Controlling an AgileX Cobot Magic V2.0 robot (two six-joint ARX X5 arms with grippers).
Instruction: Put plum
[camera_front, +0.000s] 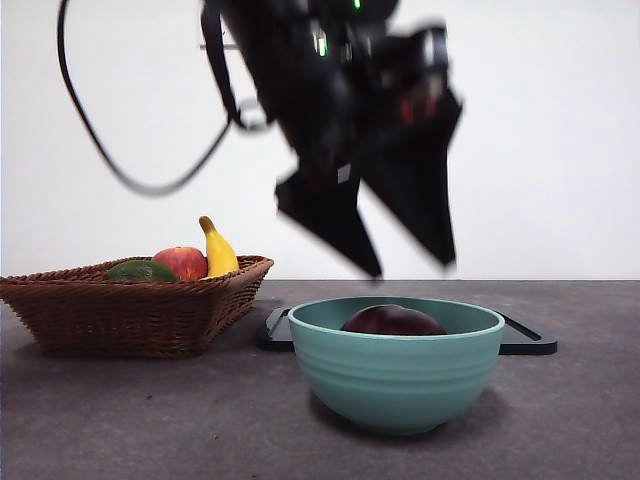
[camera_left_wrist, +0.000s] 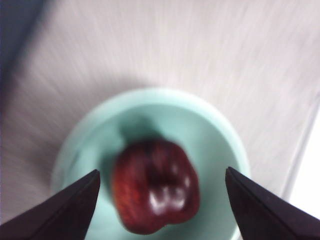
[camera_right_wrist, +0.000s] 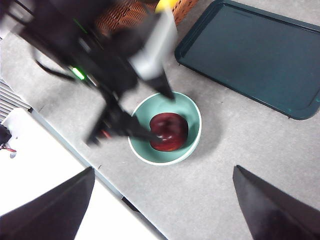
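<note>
Left claw hangs above the bowl, its jaws spread wide and holding nothing; in its own wrist view the two jaws flank the plum without touching it. Inside the teal bowl lies the plum, dark maroon and glossy, only its top showing over the rim from the front. Right claw is high over the table, jaws wide too, empty. At nine o'clock from the bowl stands a wicker basket with an apple, a banana and a green fruit. Behind the bowl, at twelve o'clock, lies a dark tray. No writing or labels can be read anywhere.
</note>
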